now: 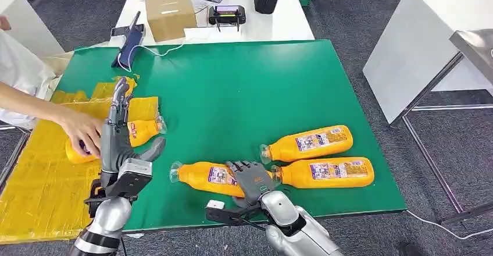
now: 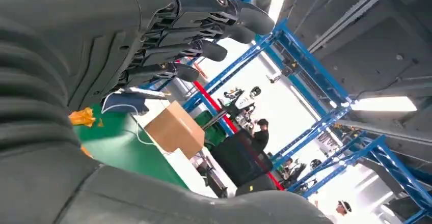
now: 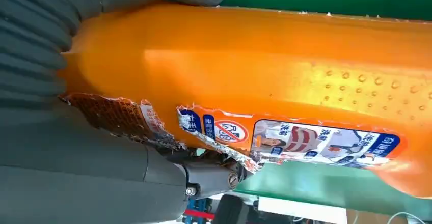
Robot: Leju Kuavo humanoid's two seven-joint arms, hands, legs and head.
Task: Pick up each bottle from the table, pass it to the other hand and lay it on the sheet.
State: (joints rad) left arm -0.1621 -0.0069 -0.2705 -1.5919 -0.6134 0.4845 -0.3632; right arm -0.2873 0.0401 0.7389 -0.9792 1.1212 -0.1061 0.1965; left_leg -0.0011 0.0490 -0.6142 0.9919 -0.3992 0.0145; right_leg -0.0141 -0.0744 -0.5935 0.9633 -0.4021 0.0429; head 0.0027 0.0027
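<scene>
Head view: our right hand (image 1: pixel 252 180) wraps the orange bottle (image 1: pixel 203 174) mid-body, left hand (image 1: pixel 119 129) open; smooth, rigid, likely slippery.

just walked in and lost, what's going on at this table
The right robot hand grips an orange bottle lying on the green table. The left robot hand hovers open over the yellow sheet, where a person's hand touches a laid bottle. Two more bottles wait.
</scene>
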